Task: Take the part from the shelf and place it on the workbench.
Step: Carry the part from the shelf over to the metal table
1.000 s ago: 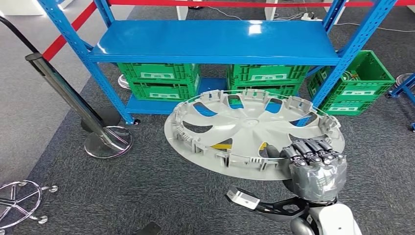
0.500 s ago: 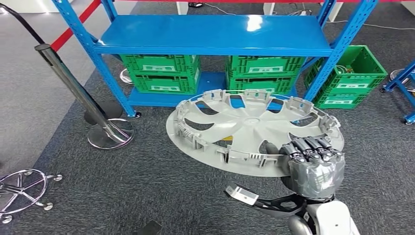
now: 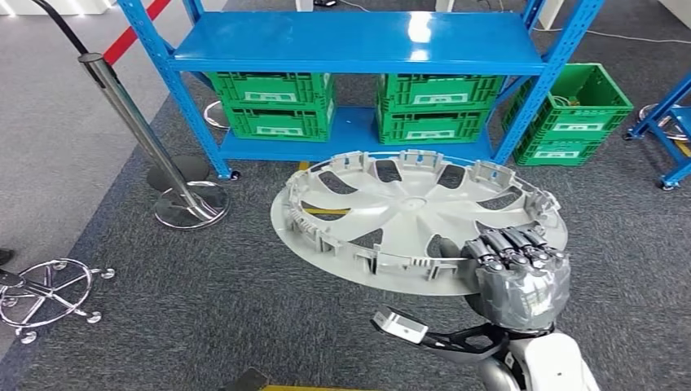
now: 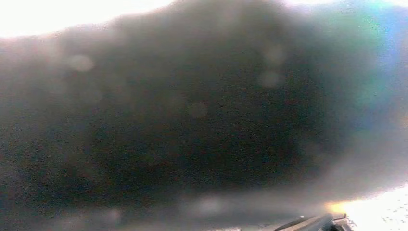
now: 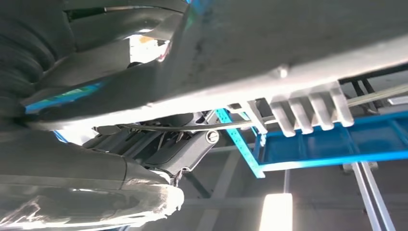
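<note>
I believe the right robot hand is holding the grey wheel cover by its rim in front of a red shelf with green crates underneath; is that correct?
Nearly. The shelf is blue, not red, as the head view shows. The rest holds: the right robot hand holds the grey wheel cover by its rim, with green crates underneath the shelf.

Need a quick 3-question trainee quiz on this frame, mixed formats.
1. True or false: the right hand grips the grey wheel cover by its rim.
2. Where do the green crates sit under the blue shelf? A) top board B) bottom board C) on the wheel cover
3. Fill in: the wheel cover is held over grey ____.

Key: 1 true; 2 B; 3 carpet.
</note>
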Motion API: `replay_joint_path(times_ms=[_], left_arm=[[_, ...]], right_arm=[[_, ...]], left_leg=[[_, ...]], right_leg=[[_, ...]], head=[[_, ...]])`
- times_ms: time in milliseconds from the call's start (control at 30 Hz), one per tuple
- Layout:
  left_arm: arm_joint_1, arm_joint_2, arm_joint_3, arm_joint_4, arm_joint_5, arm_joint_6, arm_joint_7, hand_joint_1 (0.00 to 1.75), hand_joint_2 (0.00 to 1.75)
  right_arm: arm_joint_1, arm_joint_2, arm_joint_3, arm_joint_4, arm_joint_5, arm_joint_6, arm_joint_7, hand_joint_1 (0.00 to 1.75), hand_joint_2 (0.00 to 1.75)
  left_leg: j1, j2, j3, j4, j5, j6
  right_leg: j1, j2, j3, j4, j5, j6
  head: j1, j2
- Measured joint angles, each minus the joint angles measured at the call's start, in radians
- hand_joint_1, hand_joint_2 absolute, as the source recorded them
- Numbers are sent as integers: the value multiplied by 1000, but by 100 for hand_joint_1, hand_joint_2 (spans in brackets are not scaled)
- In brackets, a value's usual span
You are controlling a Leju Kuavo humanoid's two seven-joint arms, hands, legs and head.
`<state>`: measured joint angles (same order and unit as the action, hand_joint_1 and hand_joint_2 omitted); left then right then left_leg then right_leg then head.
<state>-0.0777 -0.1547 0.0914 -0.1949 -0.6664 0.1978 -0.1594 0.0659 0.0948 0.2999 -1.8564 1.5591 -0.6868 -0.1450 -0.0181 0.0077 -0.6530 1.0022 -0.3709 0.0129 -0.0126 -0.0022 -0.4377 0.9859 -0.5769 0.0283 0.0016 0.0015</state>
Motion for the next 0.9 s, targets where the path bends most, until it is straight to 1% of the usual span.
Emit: replay_joint_path(times_ms=[33,67,100,133,167,200,233,267,300,333,367,400,433,467,500,533,567,600,633,667,700,733,767,800,833,867,900], left_arm=[[2,0,1,0,1,0,-1,0,0],[4,1,1,0,2,0,-2,0,0],[7,1,2,0,3,0,-3,0,0],[9,1,2,0,4,0,-4,0,0],[11,1,2,0,4,0,-4,0,0],[12,1,2,0,6,0,-4,0,0],[11,1,3,0,7,-1,-4,0,0],[11,1,3,0,9,-1,-4,0,0],[12,1,4,0,10,0,-4,0,0],[12,2,4,0,11,0,-4,0,0],[12,2,4,0,11,0,-4,0,0],[12,2,4,0,12,0,-4,0,0],[11,3,4,0,12,0,-4,0,0],[10,4,4,0,12,1,-4,0,0],[9,4,4,0,13,1,-4,0,0],[8,4,4,0,13,1,-4,0,0],[8,4,4,0,14,2,-4,0,0],[9,4,5,0,14,2,-4,0,0],[9,4,5,0,15,2,-4,0,0],[9,3,5,0,15,2,-4,0,0],[10,3,6,0,15,2,-4,0,0],[10,2,6,0,15,2,-4,0,0],[11,2,6,0,15,2,-3,0,0],[12,2,7,0,15,2,-2,0,0],[13,2,7,0,16,2,-2,0,0],[13,1,8,0,16,2,0,0,0],[13,1,9,0,16,2,1,0,0]], right_arm=[[-1,0,1,1,0,0,1,175,175],[-1,0,2,1,0,0,2,175,175],[-2,-1,2,2,0,0,2,175,175],[-3,-1,2,3,0,0,3,175,175],[-3,-1,3,3,0,0,3,175,175],[-3,-1,3,4,0,0,3,175,175],[-3,-1,3,4,0,0,3,175,175],[-3,-1,3,4,0,0,3,175,175],[-3,-2,3,5,0,0,2,175,175],[-3,-2,3,5,0,0,1,175,175],[-3,-2,3,6,0,0,0,175,175],[-3,-2,3,6,0,0,0,175,175],[-4,-3,3,6,0,0,0,175,175],[-4,-3,3,6,0,0,-1,175,175],[-6,-3,3,6,0,0,-1,175,175],[-7,-3,3,6,0,0,-2,175,175],[-8,-3,3,6,0,0,-4,175,175],[-8,-3,3,6,0,0,-6,175,175],[-9,-3,3,6,0,0,-9,175,175],[-8,-4,3,6,0,0,-12,175,175],[-8,-4,3,6,0,0,-15,175,175],[-8,-4,3,7,0,0,-17,175,175],[-8,-5,4,8,0,0,-18,175,175],[-8,-5,4,9,0,0,-18,175,175],[-8,-5,3,10,0,0,-18,175,175],[-9,-5,3,11,0,0,-19,175,175],[-10,-6,3,12,0,0,-20,175,175]], left_leg=[[2,0,-4,0,9,-5],[4,-2,-8,3,3,-11],[6,-3,-15,17,-25,-18],[9,-4,-23,48,-70,-26],[11,-5,-32,96,-126,-33],[14,-5,-43,157,-175,-38],[17,-5,-51,220,-196,-42],[19,-5,-53,267,-191,-44],[21,-5,-44,289,-164,-44],[21,-5,-19,275,-128,-42],[21,-5,22,225,-103,-37],[20,-6,76,152,-99,-30],[18,-7,126,75,-110,-23],[16,-8,163,16,-126,-17],[14,-8,180,-18,-140,-13],[13,-8,182,-33,-143,-9],[13,-6,178,-37,-138,-4],[15,-5,172,-41,-131,2],[16,-3,166,-44,-122,10],[17,-1,157,-45,-114,16],[14,-1,146,-43,-107,20],[12,-1,136,-42,-100,22],[10,0,126,-40,-93,22],[8,0,119,-39,-88,22],[7,0,112,-38,-83,21],[6,-1,107,-35,-80,19],[4,-1,102,-30,-78,16]], right_leg=[[0,-1,-8,-4,2,-8],[-1,-2,-21,-1,11,-15],[-2,-4,-32,0,20,-24],[-3,-6,-44,0,31,-32],[-3,-6,-55,0,42,-37],[-3,-6,-68,1,54,-40],[-3,-7,-81,2,67,-40],[-3,-7,-94,4,78,-39],[-3,-8,-110,7,89,-38],[-2,-8,-124,9,99,-36],[-2,-8,-135,11,107,-34],[-1,-7,-143,13,114,-31],[0,-7,-148,14,120,-27],[0,-7,-152,14,127,-21],[0,-8,-157,15,134,-15],[-1,-8,-160,14,141,-7],[-2,-8,-167,17,142,-1],[-2,-7,-177,29,131,4],[-2,-5,-193,61,105,8],[-2,-3,-217,116,67,11],[-2,-2,-243,184,26,13],[-3,-1,-266,251,-6,15],[-3,-1,-277,293,-22,16],[-2,-1,-267,296,-18,16],[-2,-2,-237,258,1,15],[-2,-2,-190,189,30,13],[-1,-2,-142,114,50,9]], head=[[0,0],[1,0],[0,0],[-2,0],[-3,0],[-5,0],[-5,0],[-5,0],[-5,0],[-5,0],[-5,0],[-5,0],[-5,0],[-4,0],[-4,0],[-4,0],[-4,0],[-3,0],[-2,0],[0,0],[1,0],[1,0],[1,0],[1,0],[1,0],[1,0],[1,0]])
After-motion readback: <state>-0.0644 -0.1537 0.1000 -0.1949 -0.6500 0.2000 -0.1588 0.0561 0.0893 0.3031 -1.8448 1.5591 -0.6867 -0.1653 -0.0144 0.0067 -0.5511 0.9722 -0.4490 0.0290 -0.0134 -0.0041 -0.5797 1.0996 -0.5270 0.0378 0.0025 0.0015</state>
